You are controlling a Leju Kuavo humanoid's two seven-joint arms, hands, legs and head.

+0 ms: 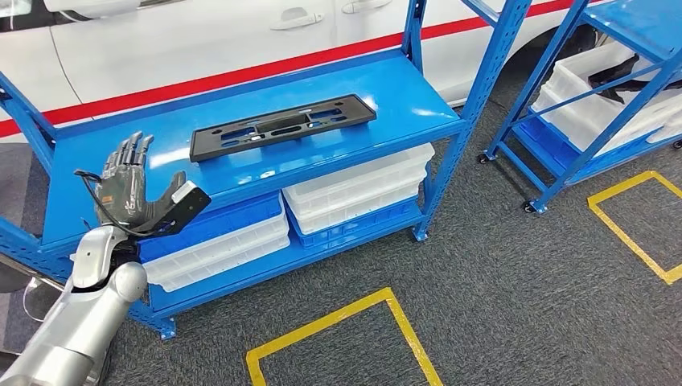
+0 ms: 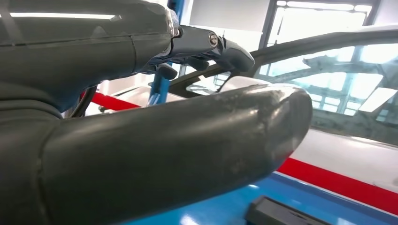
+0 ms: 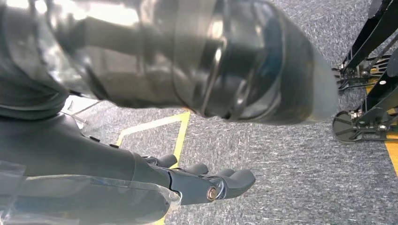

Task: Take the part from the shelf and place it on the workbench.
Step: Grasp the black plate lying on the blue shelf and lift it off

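Note:
A long black flat part (image 1: 281, 126) with several cut-outs lies on the top board of the blue shelf (image 1: 386, 88). My left hand (image 1: 133, 186) is raised at the shelf's left front, fingers spread and empty, a short way left of the part's near end. The left wrist view shows its thick thumb (image 2: 187, 150) over the blue board, with a corner of the black part (image 2: 277, 213) just beyond. My right hand (image 3: 187, 180) hangs over the grey carpet, fingers apart, holding nothing.
Blue and white bins (image 1: 354, 193) fill the shelf's lower level. A white car with a red stripe (image 1: 241, 72) stands behind. A second blue rack (image 1: 595, 104) with white bins is at the right. Yellow tape squares (image 1: 338, 330) mark the carpet.

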